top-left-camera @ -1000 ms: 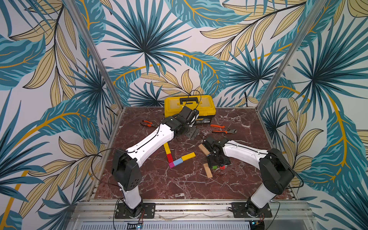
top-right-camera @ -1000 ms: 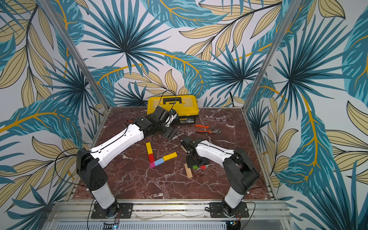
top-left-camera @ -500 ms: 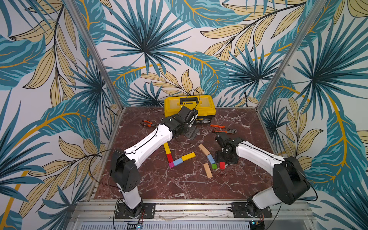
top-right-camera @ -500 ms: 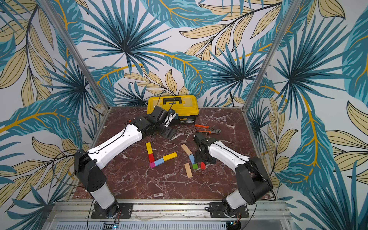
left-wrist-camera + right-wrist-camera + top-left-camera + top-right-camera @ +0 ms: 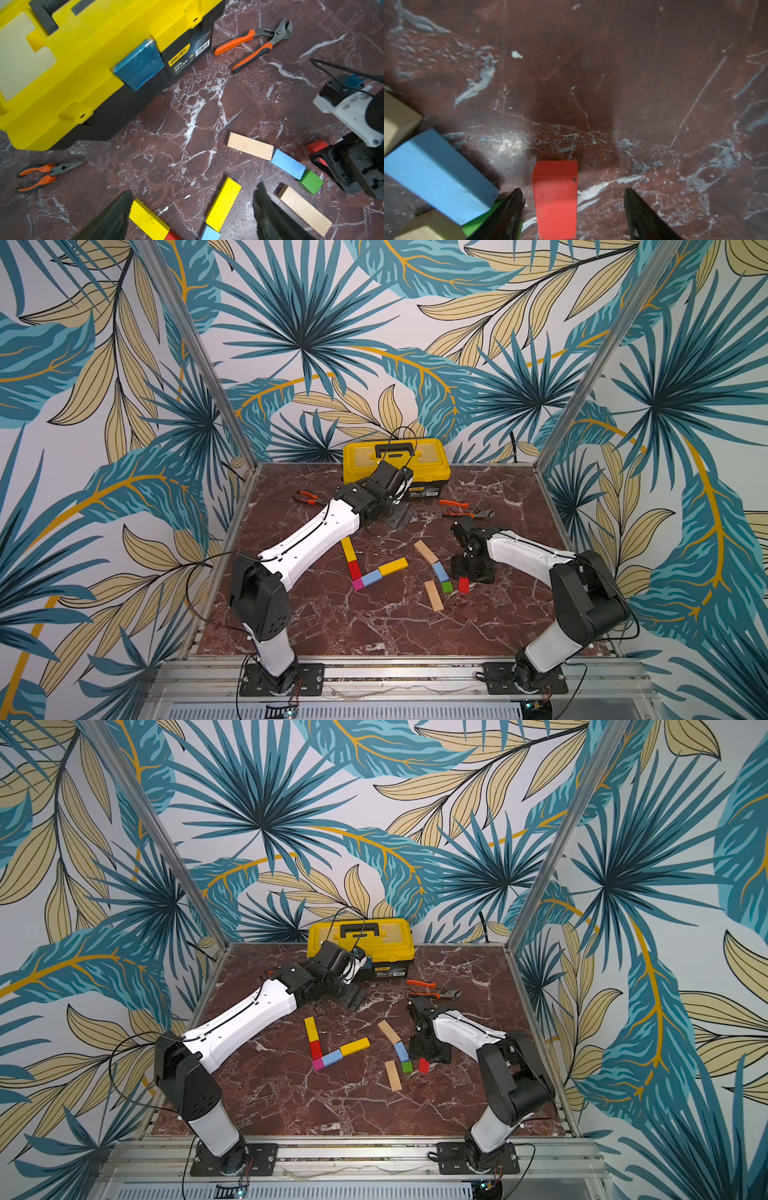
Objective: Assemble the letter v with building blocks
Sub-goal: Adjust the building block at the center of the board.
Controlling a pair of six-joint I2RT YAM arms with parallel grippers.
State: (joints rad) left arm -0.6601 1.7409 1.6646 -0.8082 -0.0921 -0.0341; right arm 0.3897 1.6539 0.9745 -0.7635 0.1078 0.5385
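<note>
Red rectangular wooden block (image 5: pixel 555 197): lying flat just beside green wooden cube (image 5: pixel 477 223), sitting between black right gripper's (image 5: pixel 573 194) jaws, standing apart, not clamping. Black left gripper (image 5: pixel 193 191): hovering well apart from that cube, jaws spread wide.

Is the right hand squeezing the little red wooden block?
No, the red wooden block lies in the open right hand, gaps on both sides.

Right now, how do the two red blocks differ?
The left red block sits in line between a yellow bar and the magenta cube; the right red block lies apart. Open fingers flank the right red block, not the left one. Both lie on the table.
</note>
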